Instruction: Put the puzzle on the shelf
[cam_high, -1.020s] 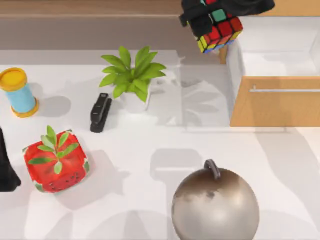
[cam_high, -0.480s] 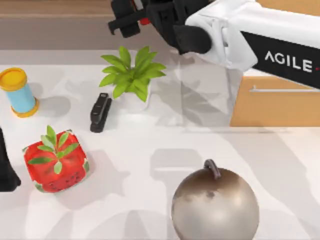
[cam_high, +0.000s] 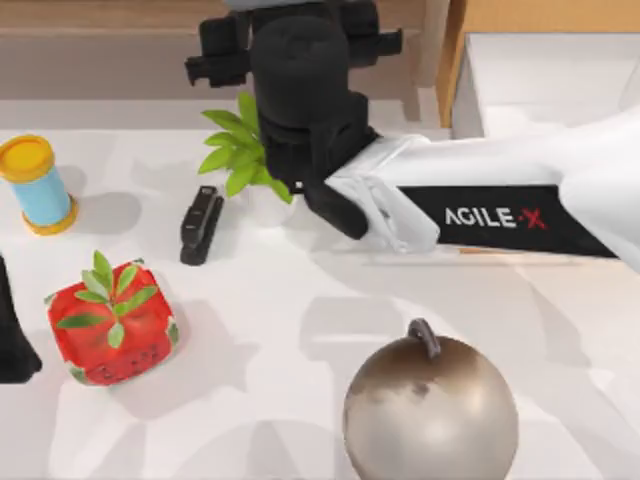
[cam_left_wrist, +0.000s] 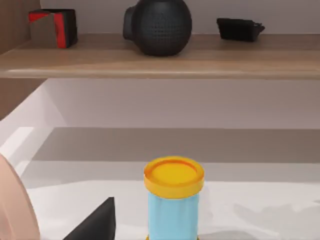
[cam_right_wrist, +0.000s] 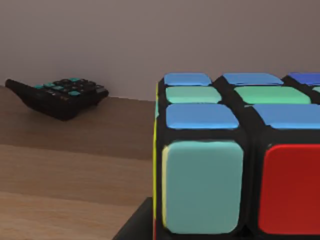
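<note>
The puzzle (cam_right_wrist: 240, 160) fills the near part of the right wrist view, showing blue, teal, green and red stickers on a black grid, just above the light-wood shelf (cam_right_wrist: 75, 165). One black finger (cam_right_wrist: 135, 227) presses against its lower edge. From above, my right gripper (cam_high: 295, 35) is shut on the puzzle and reaches over the shelf (cam_high: 100, 15) at the back of the table, with the arm hiding the cube. My left gripper (cam_high: 10, 340) rests at the table's left edge.
On the shelf stand a black calculator (cam_right_wrist: 57, 97), a black round speaker (cam_left_wrist: 157, 25) and a red-and-black box (cam_left_wrist: 52, 27). On the table are a plant (cam_high: 250, 150), stapler (cam_high: 200, 225), yellow-capped blue cylinder (cam_high: 35, 185), strawberry cube (cam_high: 112, 325), metal ball (cam_high: 430, 410) and wooden cabinet (cam_high: 530, 15).
My right arm has swung left along the shelf with the puzzle, from near the cabinet to above the plant. It now covers the cabinet front. The left arm has not moved.
</note>
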